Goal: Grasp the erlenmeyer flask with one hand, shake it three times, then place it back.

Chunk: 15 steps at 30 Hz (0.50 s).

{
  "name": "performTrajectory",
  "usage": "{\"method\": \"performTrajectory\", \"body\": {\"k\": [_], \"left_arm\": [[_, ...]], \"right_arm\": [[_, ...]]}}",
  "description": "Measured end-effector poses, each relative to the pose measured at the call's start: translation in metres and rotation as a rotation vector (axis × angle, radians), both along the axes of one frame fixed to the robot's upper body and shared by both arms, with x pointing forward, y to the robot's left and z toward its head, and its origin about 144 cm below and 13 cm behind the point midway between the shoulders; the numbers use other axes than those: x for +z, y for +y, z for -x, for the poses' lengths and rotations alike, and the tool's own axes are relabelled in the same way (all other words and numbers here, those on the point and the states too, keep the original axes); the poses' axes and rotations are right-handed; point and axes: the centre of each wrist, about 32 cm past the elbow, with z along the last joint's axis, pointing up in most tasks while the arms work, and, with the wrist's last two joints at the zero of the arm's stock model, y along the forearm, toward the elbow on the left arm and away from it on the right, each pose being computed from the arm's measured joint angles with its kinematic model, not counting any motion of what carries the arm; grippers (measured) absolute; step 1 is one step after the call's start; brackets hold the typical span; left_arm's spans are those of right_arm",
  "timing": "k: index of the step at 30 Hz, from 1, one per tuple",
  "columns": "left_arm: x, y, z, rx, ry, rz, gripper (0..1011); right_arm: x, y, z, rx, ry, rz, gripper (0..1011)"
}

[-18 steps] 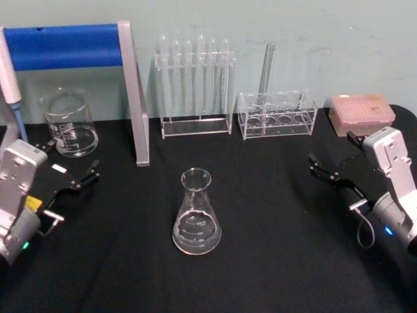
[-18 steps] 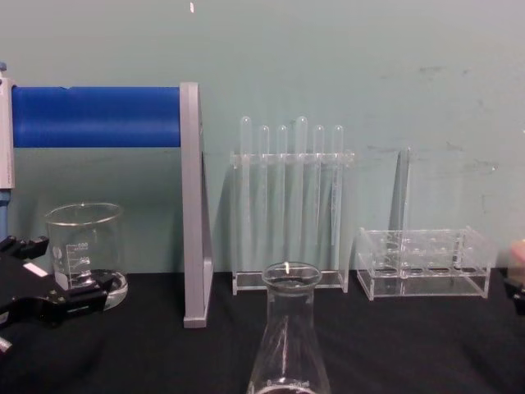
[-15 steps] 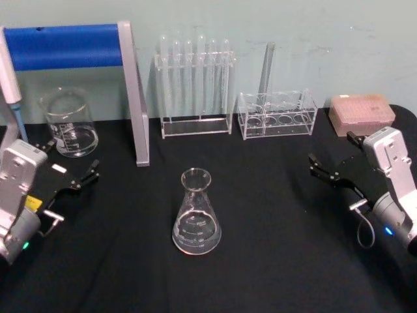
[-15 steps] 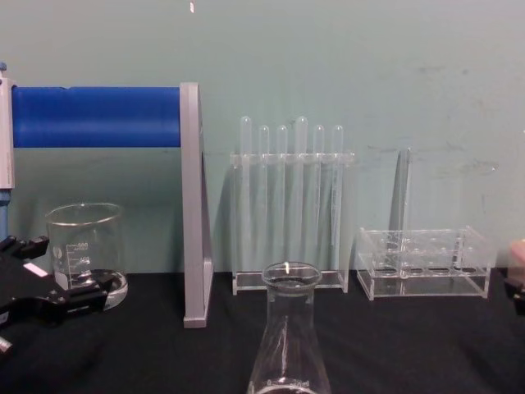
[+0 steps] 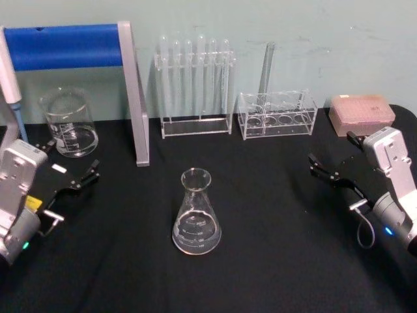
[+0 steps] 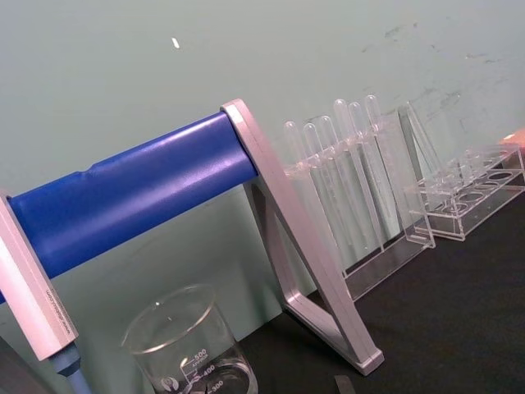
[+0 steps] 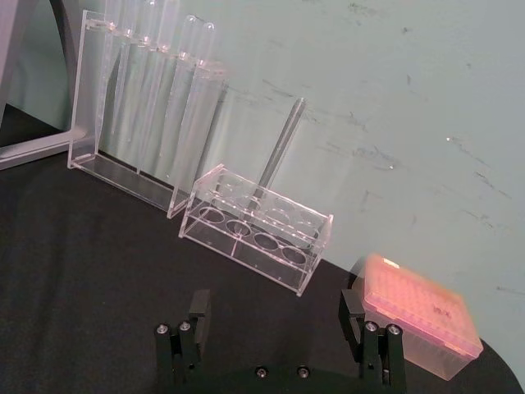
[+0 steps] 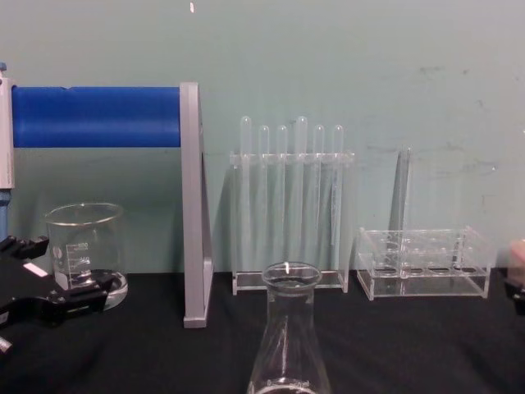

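Clear flask (image 5: 196, 215) with white marks at centre, black tabletop (image 5: 273, 261), blue bar (image 5: 62, 45) on grey stand (image 5: 133, 98) upper left, pink box (image 5: 361, 112) upper right, pale green wall (image 5: 326, 39), black left gripper (image 5: 71, 156) and right gripper (image 5: 332, 149)

Flask (image 5: 196, 212) at mid surface (image 5: 273, 254); behind it a tube rack (image 5: 195, 88), low rack (image 5: 277, 114) rightward, then box (image 5: 361, 112); beaker (image 5: 68, 122) back left.

Softly and evenly lit, moderately bright, seemingly from above and in front. Faint grey shadow thrown on the far wall (image 8: 410, 82), just right of the grey post (image 8: 193, 205) and behind the tubes (image 8: 287, 189). Small white glints on the flask (image 5: 196, 212) rim and the beaker (image 5: 68, 124); long pale sheen along the blue bar (image 6: 139, 193). Flat, dark and matte across the black cloth (image 5: 273, 248).
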Motion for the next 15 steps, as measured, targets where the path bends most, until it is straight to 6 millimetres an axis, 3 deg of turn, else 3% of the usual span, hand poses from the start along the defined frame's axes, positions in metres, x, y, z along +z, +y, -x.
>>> {"method": "performTrajectory", "body": {"k": [15], "left_arm": [[0.0000,0.0000,0.0000,0.000,0.000,0.000,1001]], "right_arm": [[0.0047,-0.0075,0.0022,0.045,0.028,-0.026,1000]]}}
